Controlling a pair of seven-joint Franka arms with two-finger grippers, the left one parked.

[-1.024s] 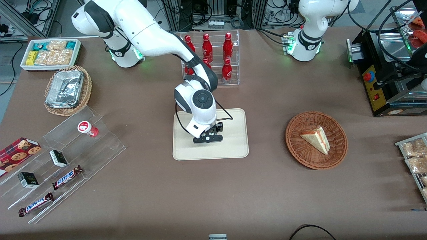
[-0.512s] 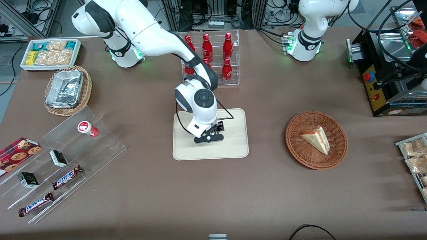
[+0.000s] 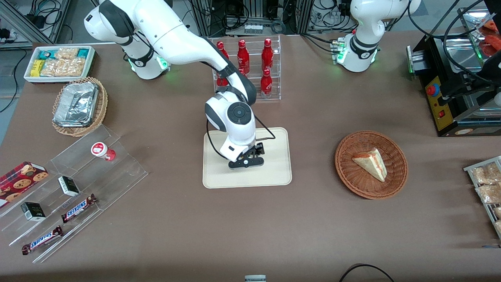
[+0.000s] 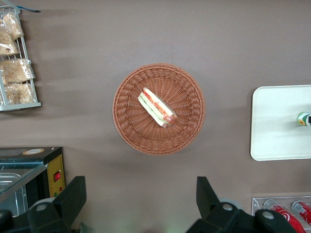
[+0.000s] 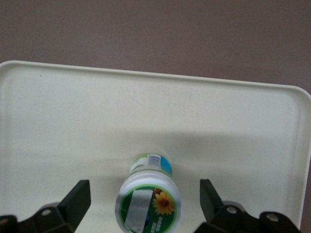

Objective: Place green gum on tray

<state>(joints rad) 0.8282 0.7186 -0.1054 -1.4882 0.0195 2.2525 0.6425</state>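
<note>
The green gum (image 5: 148, 199), a small white bottle with a green-and-white lid and a green and blue label, stands upright on the cream tray (image 5: 73, 121). My right gripper (image 5: 145, 195) is open just above it, with one finger (image 5: 77, 196) on each side of the bottle and a gap between each and the bottle. In the front view the gripper (image 3: 245, 160) is over the middle of the tray (image 3: 274, 172) and hides the gum. The left wrist view shows the gum (image 4: 304, 119) on the tray (image 4: 277, 121).
A clear rack of red bottles (image 3: 250, 68) stands farther from the front camera than the tray. A wicker basket (image 3: 348, 172) with a sandwich lies toward the parked arm's end. A clear stand holds the red-lidded bottle (image 3: 102, 150) and snack bars toward the working arm's end.
The right gripper has opened wider, and is now fully open. Nothing else has moved.
</note>
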